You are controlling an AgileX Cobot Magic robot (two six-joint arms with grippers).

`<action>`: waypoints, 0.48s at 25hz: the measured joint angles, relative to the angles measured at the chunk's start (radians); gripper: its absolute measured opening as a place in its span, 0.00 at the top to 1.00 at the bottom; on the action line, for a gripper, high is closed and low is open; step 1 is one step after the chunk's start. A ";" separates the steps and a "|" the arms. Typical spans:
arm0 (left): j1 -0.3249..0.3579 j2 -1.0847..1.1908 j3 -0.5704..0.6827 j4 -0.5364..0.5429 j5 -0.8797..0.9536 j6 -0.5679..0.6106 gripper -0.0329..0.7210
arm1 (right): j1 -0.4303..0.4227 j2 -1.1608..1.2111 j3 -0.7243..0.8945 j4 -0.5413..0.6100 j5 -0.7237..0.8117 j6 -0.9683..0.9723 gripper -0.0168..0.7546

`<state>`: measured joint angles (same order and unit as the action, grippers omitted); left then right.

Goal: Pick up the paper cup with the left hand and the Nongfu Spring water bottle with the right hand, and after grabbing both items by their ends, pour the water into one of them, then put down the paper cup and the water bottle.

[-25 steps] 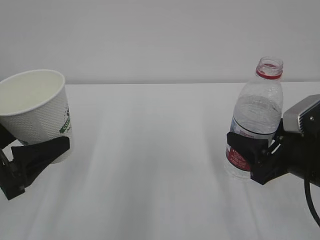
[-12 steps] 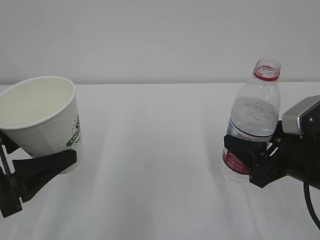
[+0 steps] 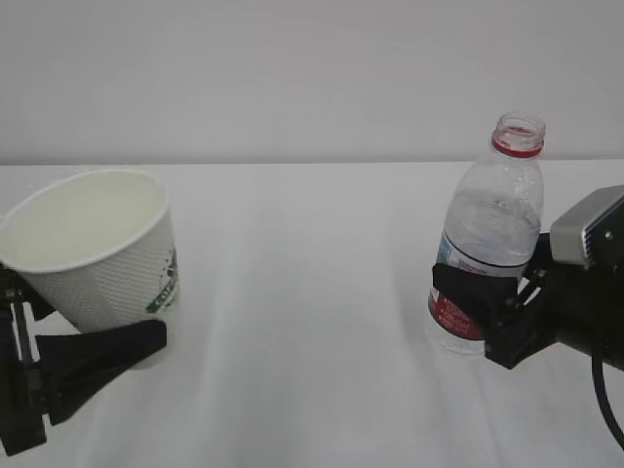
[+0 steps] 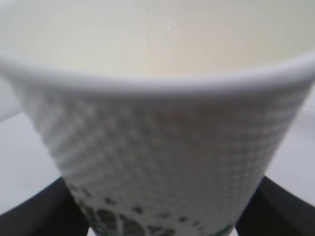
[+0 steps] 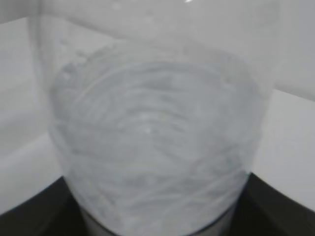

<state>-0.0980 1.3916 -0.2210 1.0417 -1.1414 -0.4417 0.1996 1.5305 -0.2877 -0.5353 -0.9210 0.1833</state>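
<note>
- Left claw [image 3: 93, 336] clamped low on the paper cup [image 3: 97, 249], at about 8 o'clock in the exterior view; cup tilted, mouth open toward 11 o'clock, green logo band facing 3 o'clock
- Right claw [image 3: 487, 312] clamped across the red-and-white label of the Nongfu Spring water bottle [image 3: 487, 229], at about 3 o'clock; bottle near upright, leaning slightly toward 1 o'clock, red neck ring on top, no cap
- Cup and bottle well apart, bare tabletop [image 3: 302, 292] between them
- Whether either base touches the tabletop: the cup's does not; the bottle's, cannot tell
- Water [image 3: 492, 224] visible inside the bottle, level around the shoulder; cup interior apparently dry in the left wrist view
- Likely risk: capless bottle splashing over the neck if swung or tipped quickly on the way toward the cup
- Likely risk: stream missing the rim if the bottle mouth is tipped before reaching above the cup opening
- Likely risk: thin paper wall buckling under the squeeze near the base, or the cup rotating in the grip as weight is added
- Likely risk: smooth plastic label slipping between the fingers while the bottle is tilted
- Tabletop plain white, faintly streaked with soft shadows, no other items in sight
- Behind it a bare pale grey wall [image 3: 292, 78], even lighting, no glare
</note>
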 joint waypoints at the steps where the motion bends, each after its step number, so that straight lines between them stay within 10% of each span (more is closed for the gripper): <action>1: -0.021 0.000 0.000 0.000 0.000 0.000 0.19 | 0.000 0.000 0.000 -0.002 0.000 0.000 0.31; 12: -0.219 0.095 -0.020 -0.032 0.000 -0.003 0.19 | 0.000 0.000 0.000 -0.004 0.000 0.002 0.31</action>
<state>-0.3174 1.4870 -0.2406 1.0096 -1.1414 -0.4443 0.1996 1.5305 -0.2877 -0.5394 -0.9210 0.1855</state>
